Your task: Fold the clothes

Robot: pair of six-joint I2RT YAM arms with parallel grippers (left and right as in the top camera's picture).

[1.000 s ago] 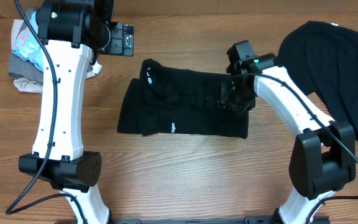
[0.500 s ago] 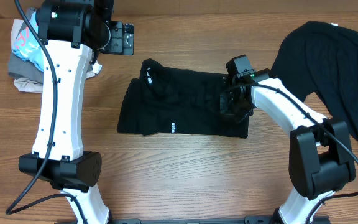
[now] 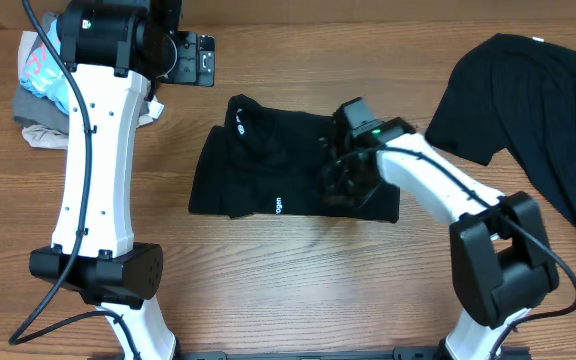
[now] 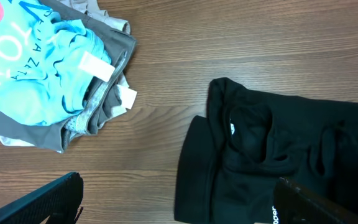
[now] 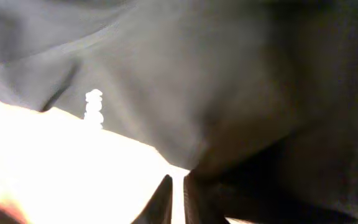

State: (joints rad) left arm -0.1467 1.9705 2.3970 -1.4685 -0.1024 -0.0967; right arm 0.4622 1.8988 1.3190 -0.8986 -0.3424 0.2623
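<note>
The right gripper [image 3: 340,175] is now sitting over the middle of the black shirt [image 3: 253,165]. A second ago it was at the shirt's right edge with its fingers half apart. Now the fingers are squeezed together and are pinching a bit of the black cloth, which is filling the right wrist view. So the gripper is pulling the right side of the shirt over toward the left, and I think a fold is just getting started. The shirt is lying in the middle of the tabletop [image 3: 298,290], with its small white logo [image 3: 279,207] near the edge closest to the robot.

The left gripper [image 3: 196,62] is hanging by the far edge, left of the middle. Its fingers are wide apart and holding nothing, and it is not moving. The bundle of light-blue, grey and beige clothes [image 4: 42,68] is sitting in the far left corner. Another black shirt [image 3: 538,90] is lying spread out at the far right corner, waiting its turn. Nothing is lying on the middle shirt. But the right arm [image 3: 438,185] is covering the part being folded, so I cannot see how neat the fold is.
</note>
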